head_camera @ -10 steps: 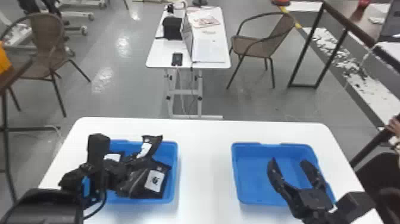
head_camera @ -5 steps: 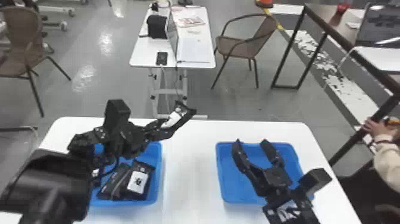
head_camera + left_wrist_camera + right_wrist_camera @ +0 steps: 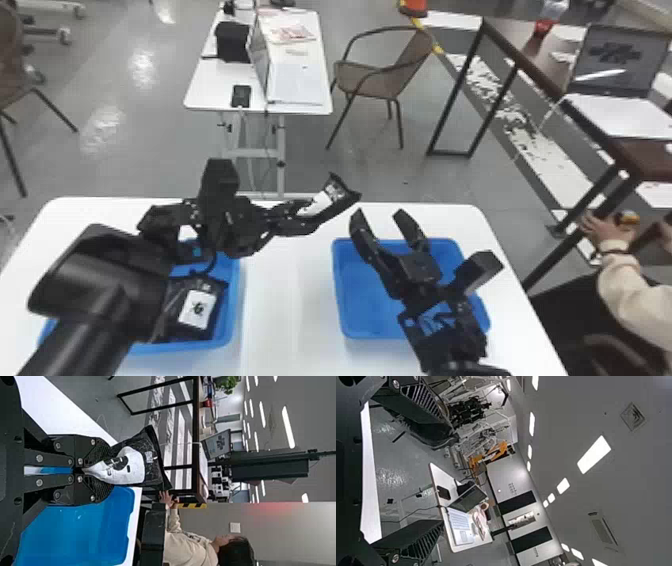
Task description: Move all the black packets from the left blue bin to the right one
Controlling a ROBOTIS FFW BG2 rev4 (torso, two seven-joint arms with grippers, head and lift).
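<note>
Left of the right bin (image 3: 345, 305): left bin (image 3: 231, 305), labelled packet (image 3: 197, 309) inside; my left fingers (image 3: 300, 228), gripping another packet (image 3: 336, 197). My right fingers (image 3: 363, 239): open.

Head view downward, wrist views outward

White table with a smooth, flat top and rounded far corners (image 3: 285, 320); near edge runs out of the head view; left on it, an open blue rectangular plastic bin (image 3: 231, 305), partly hidden; right on it, a second open blue rectangular plastic bin with rounded corners (image 3: 357, 320), also partly hidden; both sit flat, well apart, white tabletop between; tabletop also continues beyond the right bin's far rim.
</note>
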